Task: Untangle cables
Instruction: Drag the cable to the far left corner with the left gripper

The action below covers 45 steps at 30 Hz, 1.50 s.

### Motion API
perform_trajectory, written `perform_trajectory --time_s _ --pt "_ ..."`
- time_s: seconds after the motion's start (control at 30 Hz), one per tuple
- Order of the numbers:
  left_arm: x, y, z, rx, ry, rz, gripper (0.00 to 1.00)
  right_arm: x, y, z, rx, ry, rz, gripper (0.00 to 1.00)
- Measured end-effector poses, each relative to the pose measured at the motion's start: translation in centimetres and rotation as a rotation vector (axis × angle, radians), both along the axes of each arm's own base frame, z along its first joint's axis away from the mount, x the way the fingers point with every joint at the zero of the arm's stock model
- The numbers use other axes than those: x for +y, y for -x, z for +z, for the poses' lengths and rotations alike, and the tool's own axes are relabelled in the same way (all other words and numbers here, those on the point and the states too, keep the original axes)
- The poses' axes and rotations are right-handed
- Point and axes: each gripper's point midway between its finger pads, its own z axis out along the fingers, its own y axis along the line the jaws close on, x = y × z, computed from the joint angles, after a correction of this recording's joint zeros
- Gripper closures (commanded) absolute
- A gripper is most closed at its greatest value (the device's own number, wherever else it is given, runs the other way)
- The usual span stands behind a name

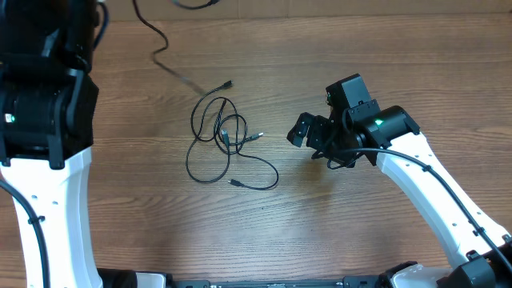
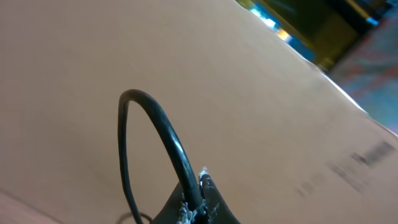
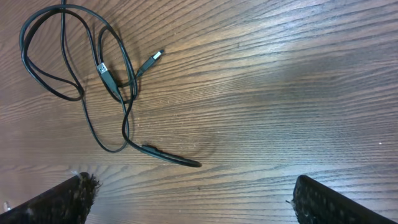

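Black padded fingers (image 3: 65, 200) of my right gripper (image 3: 199, 202) stand wide apart, holding nothing, above the brown wooden desk (image 3: 280, 93). Ahead, the thin black cables (image 3: 107, 73) lie in one crossed, looped bundle: only one separated so far, I judge. My left gripper holds up a black cable.

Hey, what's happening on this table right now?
Two robot arms are set to untangle the cables, a loose black tangle lying on the wooden table. The right gripper hovers open just beside them, holding nothing. The left arm is raised off to the side, holding a black cable.
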Motion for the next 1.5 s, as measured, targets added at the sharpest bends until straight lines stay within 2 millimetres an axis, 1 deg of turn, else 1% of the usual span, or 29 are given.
perform_trajectory --time_s 0.07,0.1,0.13,0.2,0.27,0.3,0.37,0.43,0.5,0.53,0.6,0.63,0.67,0.7,0.8,0.87,0.93,0.97,1.03,1.1,1.2,1.37,1.5 --pt "2.4 -0.5 -0.6 0.015 0.001 0.105 0.96 0.0 0.0 0.0 0.000 0.000 0.000 0.00" --pt "3.0 -1.1 -1.1 0.027 0.001 0.130 0.96 0.0 0.0 0.0 0.000 0.000 0.000 0.00" --pt "3.9 -1.9 -1.9 0.044 -0.001 0.162 0.96 0.0 0.0 0.0 0.001 0.000 0.000 0.00" --pt "5.6 -4.3 -4.1 0.096 -0.021 0.215 0.96 0.0 0.0 0.0 0.001 0.000 0.000 0.00" --pt "8.0 -8.0 -8.3 0.189 -0.058 0.272 0.96 0.0 0.0 0.0 0.000 0.000 0.000 0.00" --pt "9.6 -10.1 -11.2 0.254 -0.085 0.300 0.96 0.0 0.0 0.0 0.000 0.001 0.000 0.00" --pt "12.0 -12.2 -15.0 0.343 -0.126 0.336 0.94 0.0 0.0 0.0 0.000 0.001 0.000 0.00" --pt "14.6 -13.0 -18.0 0.425 -0.161 0.369 0.91 0.0 0.0 0.0 0.000 0.001 0.000 0.00" --pt "17.5 -13.0 -21.2 0.531 -0.192 0.387 0.89 0.0 0.0 0.0 0.000 0.000 0.000 0.00" --pt "18.3 -12.9 -22.3 0.564 -0.192 0.385 0.89 0.0 0.0 0.0 0.000 0.000 -0.001 0.00" --pt "19.8 -12.5 -25.1 0.650 -0.183 0.350 0.83 0.0 0.0 0.0 0.000 0.000 0.000 0.00" --pt "20.1 -12.5 -25.8 0.670 -0.180 0.339 0.79 0.0 0.0 0.0 0.000 0.000 0.000 0.00" --pt "20.2 -12.4 -27.3 0.714 -0.169 0.308 0.73 0.0 0.0 0.0 0.000 0.000 0.000 0.00" --pt "20.2 -12.3 -28.3 0.745 -0.168 0.288 0.62 0.0 0.0 0.0 0.000 0.001 0.000 0.00" --pt "19.6 -11.1 -33.4 0.918 -0.125 0.217 0.47 0.0 0.0 0.0 0.001 0.001 0.000 0.00" --pt "18.9 -10.0 -37.5 1.058 -0.095 0.173 0.46 0.0 0.0 0.0 0.001 0.001 0.000 0.00" --pt "18.1 -8.4 -40.6 1.185 -0.060 0.129 0.44 0.0 0.0 0.0 0.000 0.000 0.000 0.00" --pt "17.6 -7.9 -42.2 1.236 -0.040 0.099 0.38 0.0 0.0 0.0 0.000 0.000 0.000 0.00" --pt "16.5 -7.5 -44.1 1.295 -0.021 0.025 0.31 0.0 0.0 0.0 0.000 0.000 0.000 0.00" --pt "15.0 -7.4 -44.9 1.311 -0.030 -0.093 0.21 0.0 0.0 0.0 0.000 0.000 0.000 0.00" --pt "13.5 -7.8 -44.8 1.282 -0.036 -0.209 0.00 0.0 0.0 0.0 0.001 0.001 0.000 0.00" --pt "11.6 -8.6 -44.3 1.221 -0.012 -0.328 0.00 0.0 0.0 0.0 0.000 0.000 0.000 0.00" --pt "10.8 -8.6 -44.2 1.215 -0.031 -0.373 0.00 0.0 0.0 0.0 0.000 0.000 -0.001 0.00"
